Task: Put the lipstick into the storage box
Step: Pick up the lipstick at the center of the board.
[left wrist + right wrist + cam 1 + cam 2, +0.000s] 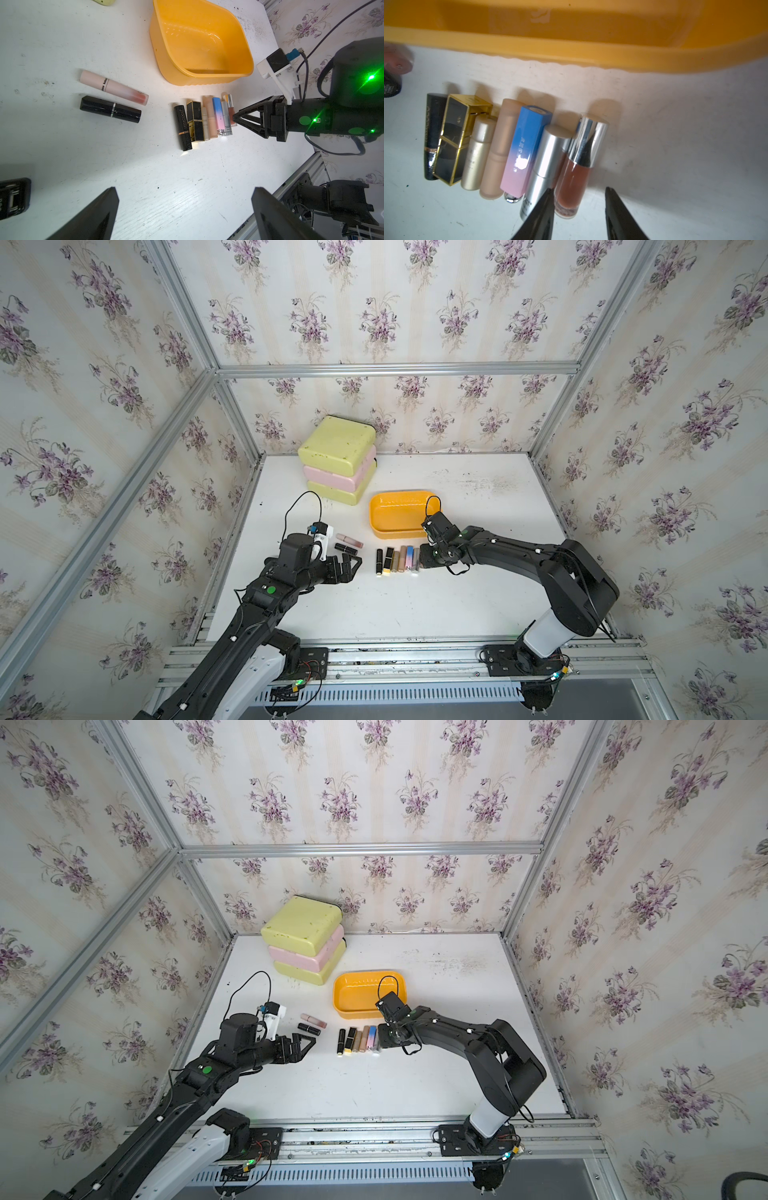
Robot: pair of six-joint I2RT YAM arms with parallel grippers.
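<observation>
Right tool [578, 194] half-open, straddling the end gloss tube [572, 176], not gripping; left tool [185, 193] wide open. Tube looks light, rigid, slick: pinch mid-body.

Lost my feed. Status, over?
Left end effector open, idle. Right end effector straddling brown gloss tube, not gripped. Storage box empty. Silver tube crowds it.

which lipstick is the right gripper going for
The brown-filled tube with the silver cap, at the end of the row; the right gripper straddles it, unlike its neighbours.
</observation>
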